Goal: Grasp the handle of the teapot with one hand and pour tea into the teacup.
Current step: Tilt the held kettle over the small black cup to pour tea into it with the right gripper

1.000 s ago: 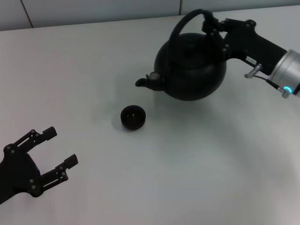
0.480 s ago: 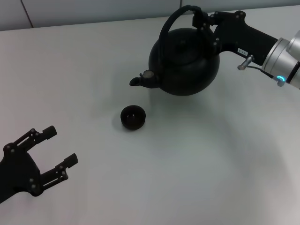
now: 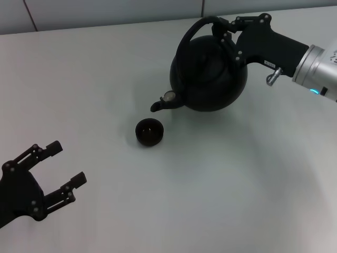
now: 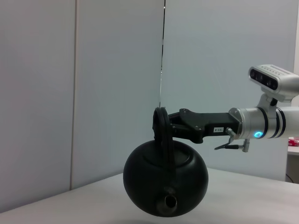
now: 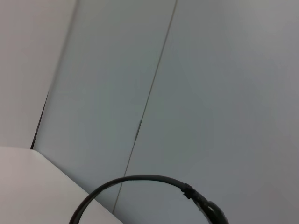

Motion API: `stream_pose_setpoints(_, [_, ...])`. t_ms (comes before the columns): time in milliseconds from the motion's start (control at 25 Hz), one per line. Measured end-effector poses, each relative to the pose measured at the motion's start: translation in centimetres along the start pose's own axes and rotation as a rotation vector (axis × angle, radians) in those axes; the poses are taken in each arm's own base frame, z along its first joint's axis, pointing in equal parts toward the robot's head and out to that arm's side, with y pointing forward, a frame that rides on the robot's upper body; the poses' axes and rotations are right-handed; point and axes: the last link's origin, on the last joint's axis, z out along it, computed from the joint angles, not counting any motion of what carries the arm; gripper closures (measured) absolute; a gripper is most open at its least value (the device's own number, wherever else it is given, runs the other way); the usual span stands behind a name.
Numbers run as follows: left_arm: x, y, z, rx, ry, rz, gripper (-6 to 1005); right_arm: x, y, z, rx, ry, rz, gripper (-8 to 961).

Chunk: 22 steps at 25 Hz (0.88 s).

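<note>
One teapot (image 3: pixel 209 74) hangs above the white table (image 3: pixel 221 179), off the surface in the left wrist view, with its spout (image 3: pixel 160 103) tipped down toward the single teacup (image 3: pixel 149 131), which sits just below and to the robot's left of the spout tip, apart from it. The right gripper (image 3: pixel 224 29) is clamped on the handle (image 3: pixel 192 31) near its top (the pot's only grip), its arm reaching in from the table's far right. The left gripper (image 3: pixel 60 166) rests at the near left corner, jaws spread wide and holding nothing, well apart from the cup. Broad bare tabletop lies between them and across the near right side.
</note>
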Motion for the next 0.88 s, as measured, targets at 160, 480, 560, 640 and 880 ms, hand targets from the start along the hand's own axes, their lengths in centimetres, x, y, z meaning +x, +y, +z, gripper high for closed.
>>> stream_pose_setpoints(160, [0.0,0.0,-0.1,0.002,0.002,-0.001,188,-0.3,-0.1,0.3,-0.01,-0.004,-0.053,838])
stream_pose_setpoints(480, [0.1,0.0,0.0,0.0,0.005,0.0,188,-0.7,-0.1,1.2,-0.048,0.0,-0.132,834])
stream_pose_setpoints(560, [0.1,0.0,0.0,-0.001,0.006,0.001,188,-0.8,-0.1,1.5,-0.056,0.004,-0.149,833])
stream_pose_setpoints(640, [0.1,0.0,0.0,-0.002,0.007,0.002,188,-0.8,0.0,1.6,-0.063,0.007,-0.167,832])
stream_pose_setpoints(880, [0.2,-0.1,0.2,-0.005,0.008,0.004,188,-0.9,0.1,1.7,-0.084,0.009,-0.219,829])
